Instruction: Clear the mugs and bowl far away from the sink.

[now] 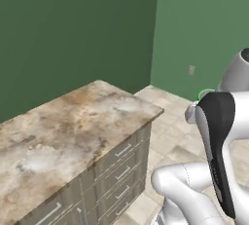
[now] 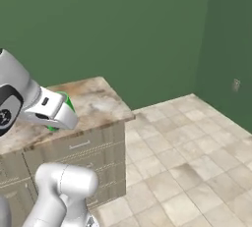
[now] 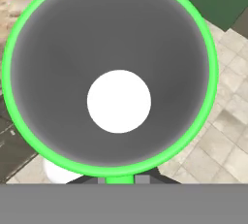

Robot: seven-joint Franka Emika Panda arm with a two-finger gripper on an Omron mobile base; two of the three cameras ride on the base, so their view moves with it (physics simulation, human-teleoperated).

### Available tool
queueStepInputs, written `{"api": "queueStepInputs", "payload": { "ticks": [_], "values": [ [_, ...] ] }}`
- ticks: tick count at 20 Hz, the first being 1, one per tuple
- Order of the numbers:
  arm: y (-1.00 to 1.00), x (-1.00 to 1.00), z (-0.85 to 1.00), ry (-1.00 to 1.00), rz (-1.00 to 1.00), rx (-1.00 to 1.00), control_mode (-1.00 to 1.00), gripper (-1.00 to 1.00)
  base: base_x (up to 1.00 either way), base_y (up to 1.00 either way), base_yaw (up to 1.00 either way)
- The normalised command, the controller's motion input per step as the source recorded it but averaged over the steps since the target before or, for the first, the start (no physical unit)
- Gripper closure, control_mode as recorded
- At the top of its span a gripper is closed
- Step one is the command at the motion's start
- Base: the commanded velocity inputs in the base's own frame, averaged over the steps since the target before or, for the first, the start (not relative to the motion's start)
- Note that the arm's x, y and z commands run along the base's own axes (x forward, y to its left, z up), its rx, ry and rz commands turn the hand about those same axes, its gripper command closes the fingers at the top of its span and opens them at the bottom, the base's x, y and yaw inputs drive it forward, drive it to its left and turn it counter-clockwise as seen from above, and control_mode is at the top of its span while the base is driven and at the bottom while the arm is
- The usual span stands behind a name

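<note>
Looking down the hand view, we see the green mug (image 3: pixel 110 29) from straight above its mouth — bright green rim, grey inner wall, white floor. It sits right at the gripper (image 3: pixel 120 179), held up in the air beside the counter (image 1: pixel 73 126), past its corner and above the tiled floor (image 2: pixel 197 162). Fingers are hidden under the mug — we cannot tell their spread.
</note>
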Motion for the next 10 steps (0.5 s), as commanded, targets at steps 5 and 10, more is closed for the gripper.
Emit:
{"api": "queueStepInputs", "payload": {
  "ticks": [5, 10],
  "values": [
    [0.0, 0.0, 0.0, 0.0, 0.0, 0.0, 1.0, 1.0, 1.0, 0.13, 0.38],
    [0.0, 0.0, 0.0, 0.0, 0.0, 0.0, 1.0, 1.0, 0.87, 0.0, 0.36]
  ]
}}
